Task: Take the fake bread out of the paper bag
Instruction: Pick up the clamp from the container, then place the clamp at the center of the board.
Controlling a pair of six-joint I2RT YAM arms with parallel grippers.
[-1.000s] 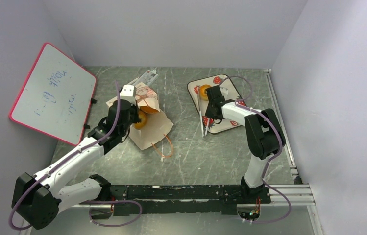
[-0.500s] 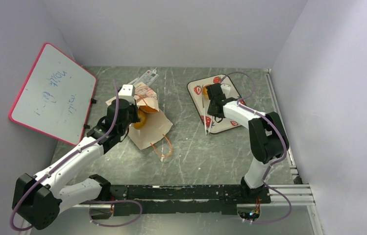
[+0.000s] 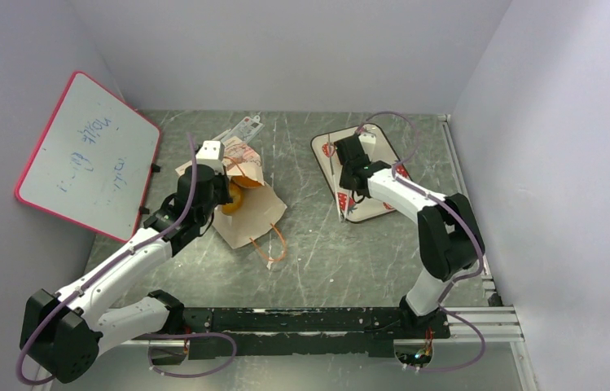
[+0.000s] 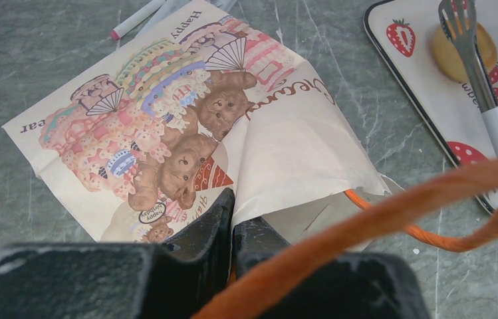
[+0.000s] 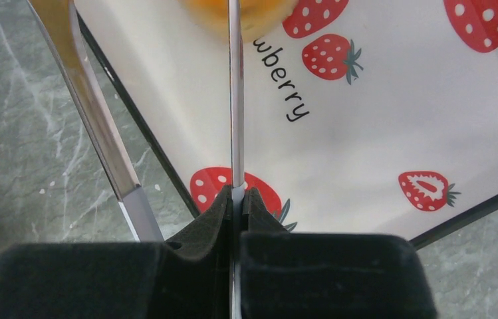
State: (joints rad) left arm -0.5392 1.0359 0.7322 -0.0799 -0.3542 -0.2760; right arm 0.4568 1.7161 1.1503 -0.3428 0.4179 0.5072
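The paper bag [image 3: 251, 213] lies flat, left of centre, with its bear picture [image 4: 173, 126] facing up. My left gripper [image 3: 221, 189] is shut on the edge of the bag's mouth [image 4: 233, 211]. An orange piece of fake bread [image 3: 234, 199] shows in the mouth. An orange cord handle [image 4: 392, 209] crosses in front of the left wrist camera. My right gripper [image 3: 344, 181] is shut on one arm of metal tongs [image 5: 235, 100] over the strawberry tray [image 3: 364, 209]. Another bread piece [image 4: 464, 46] lies on the tray under the tong tips.
A red-framed whiteboard [image 3: 85, 155] leans at the left wall. A white tag card [image 3: 241, 129] and a marker [image 4: 136, 20] lie beyond the bag. A metal rail [image 3: 466, 195] runs along the table's right edge. Walls close in the back and both sides.
My right gripper has moved toward the far end of the tray with the tongs and now hides the bread there in the top view. The left arm and the bag have stayed put.
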